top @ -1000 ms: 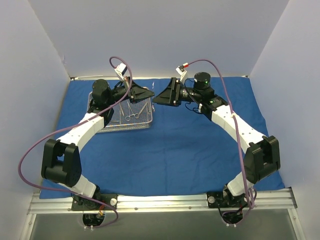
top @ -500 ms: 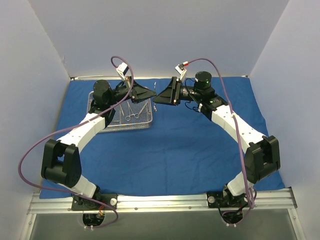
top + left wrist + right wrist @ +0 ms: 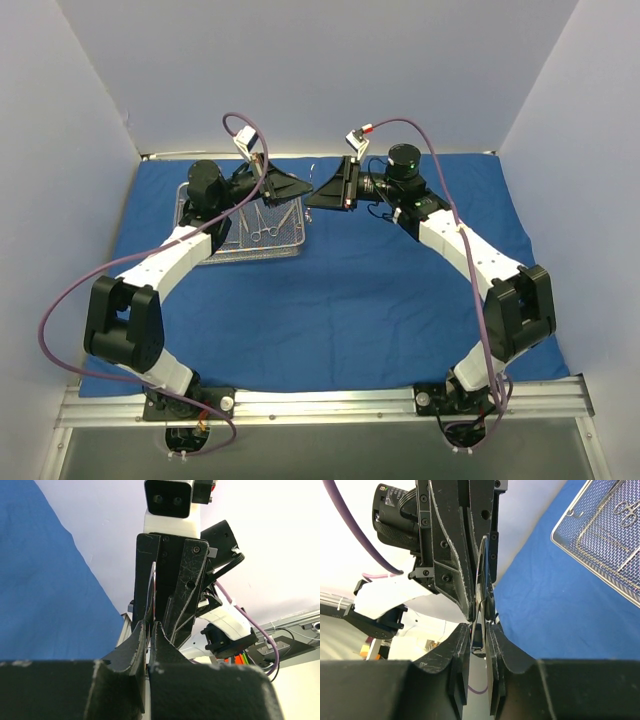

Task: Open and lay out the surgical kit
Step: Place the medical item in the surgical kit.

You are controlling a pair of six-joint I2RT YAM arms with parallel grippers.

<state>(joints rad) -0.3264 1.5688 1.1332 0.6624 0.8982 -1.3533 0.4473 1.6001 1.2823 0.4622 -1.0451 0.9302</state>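
Note:
The royal-blue cloth wrap (image 3: 350, 300) lies spread flat over the table. On its back left stands the silver wire-mesh tray (image 3: 236, 252), with scissor-like instruments (image 3: 262, 226) lying in it. The two grippers meet tip to tip in the air right of the tray. My left gripper (image 3: 303, 186) is shut on a thin silver instrument (image 3: 154, 587). My right gripper (image 3: 477, 626) comes from the opposite side, its jaws drawn in against the same instrument (image 3: 481, 570). From above this instrument (image 3: 315, 170) shows only as a thin sliver sticking up between the two grippers.
Pale walls enclose the table on three sides. The tray (image 3: 600, 535) is to the upper right in the right wrist view. Purple cables loop over both arms. The arms' bases sit on a metal rail (image 3: 320, 405) at the near edge.
The right gripper has stayed beside the left gripper and has narrowed its jaws around the instrument. The left gripper has hardly moved, still holding it.

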